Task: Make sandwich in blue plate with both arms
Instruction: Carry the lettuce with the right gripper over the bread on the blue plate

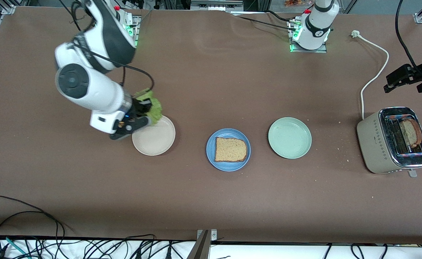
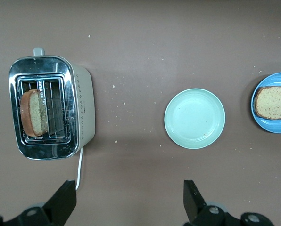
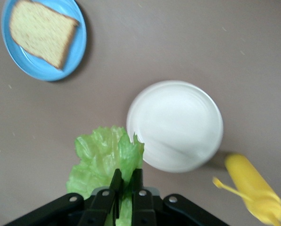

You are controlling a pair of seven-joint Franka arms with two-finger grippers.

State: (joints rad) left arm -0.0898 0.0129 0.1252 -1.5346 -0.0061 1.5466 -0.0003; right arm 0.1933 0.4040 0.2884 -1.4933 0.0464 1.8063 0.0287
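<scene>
1. Table layout: the blue plate [image 1: 228,149] sits mid-table with one slice of bread [image 1: 230,149] flat on it. The cream plate [image 1: 154,136] lies toward the right arm's end, the mint plate [image 1: 289,137] toward the left arm's end, and the toaster [image 1: 393,140] past the mint plate at that same end.
2. The toaster holds the second slice [image 1: 411,131] standing up in one slot. My read is that it's the top slice, for later.
3. The right gripper [image 1: 141,114] hangs over the cream plate's rim, its fingers pinched narrow on the lettuce leaf [image 1: 152,105]. The leaf is off the plate and hangs free from the fingers.
4. Step in hand, as I judge it: carry the leaf across to the blue plate. Stay high enough that the dangling ruffles don't drag over the cream plate's rim.
5. Centre the leaf over the bread before you let go; it's floppy, so come down close and release so it lies on the slice.
6. The left gripper [image 2: 130,200] waits over the table near the toaster, fingers spread wide, holding nothing. Keep it parked there.
7. A yellow bottle [image 3: 253,189] stands beside the cream plate. Leave it.
</scene>
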